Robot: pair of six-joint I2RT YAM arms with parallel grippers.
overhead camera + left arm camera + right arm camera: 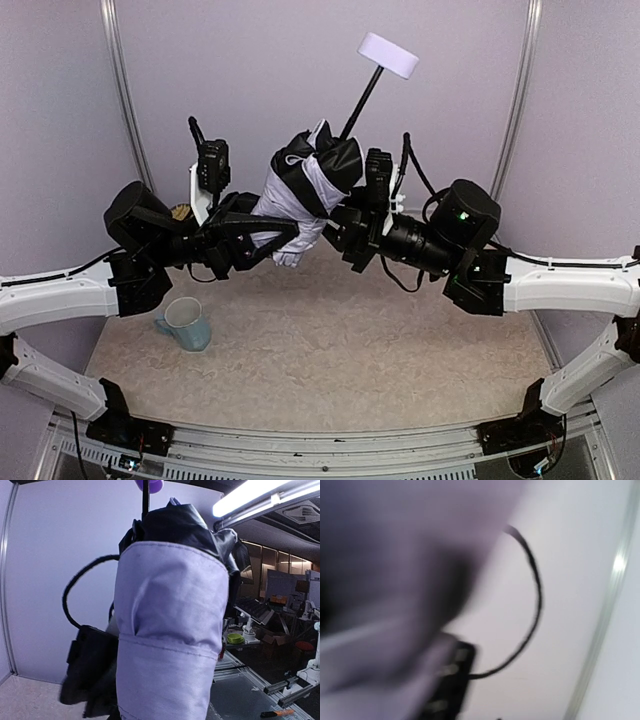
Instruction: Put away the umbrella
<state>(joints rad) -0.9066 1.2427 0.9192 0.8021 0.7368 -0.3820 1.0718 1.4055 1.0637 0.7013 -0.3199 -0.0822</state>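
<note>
near edge: table [330, 350] with a mottled beige top, well below both grippers.

mug [186, 323], pale blue, standing upright on the table, below the left gripper and on its outer side. well apart from it, nothing touching.

left gripper [262, 238]: raised in the air, reaching inward toward the right one. its fingers lie along the lower end of the umbrella [300, 185] and are closed down on the lavender fabric. only the cloth keeps them apart. a loose fold hangs just under the fingertips. the left wrist view is filled by the crinkly lavender bundle straight ahead of the hand, with black lining bunched at its top.

right gripper [345, 218]: at the same height, facing the left one, pushed up against the black lining on the other side of the bundle. jaws hidden by fabric in the overhead view. the right wrist view is smeared, showing only a lavender-grey blur and a black cable [536, 595], so cannot tell how far open it is or whether it grips.

the umbrella is off the table, collapsed and bunched, and sits between the two hands.

beyond the hands: thin black shaft [362, 98] slants up and away from the right gripper. the small lavender handle [389, 55] sits at its tip, above both grippers, against the pale back wall [250, 70].
</note>
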